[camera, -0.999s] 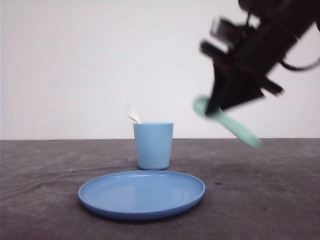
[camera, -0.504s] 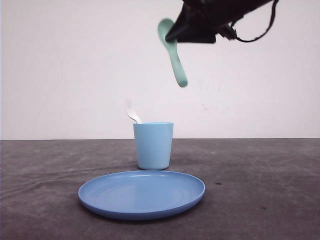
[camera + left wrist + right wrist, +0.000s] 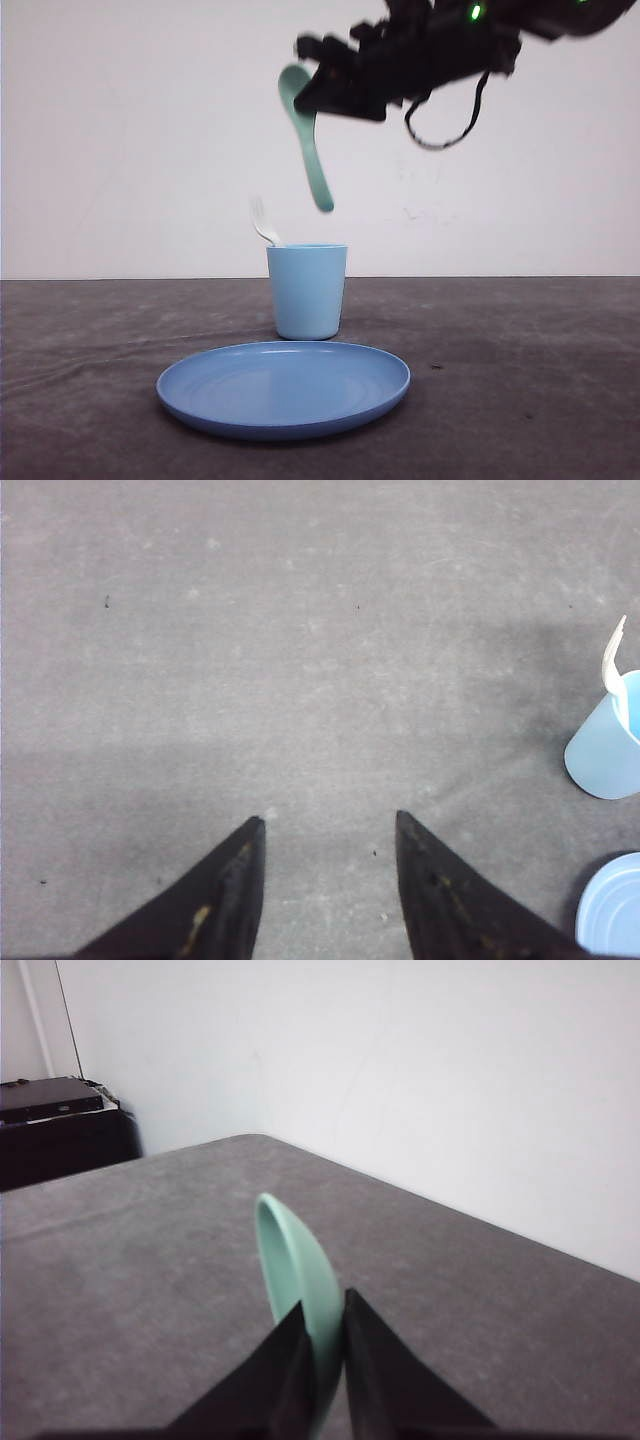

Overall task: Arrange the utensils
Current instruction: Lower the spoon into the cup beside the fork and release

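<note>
Bright, even light; soft shadows; right end effector [image 3: 318, 85] motion-blurred.

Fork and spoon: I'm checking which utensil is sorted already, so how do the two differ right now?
The white fork stands in the light blue cup, tines up; the mint-green spoon hangs above the cup, clamped in the right gripper, bowl up and handle down. The fork is slim; the spoon is thicker, with a rounded handle. The fork leans left at the cup's rim; the spoon's handle slants down toward the right. Both look plastic.
</note>
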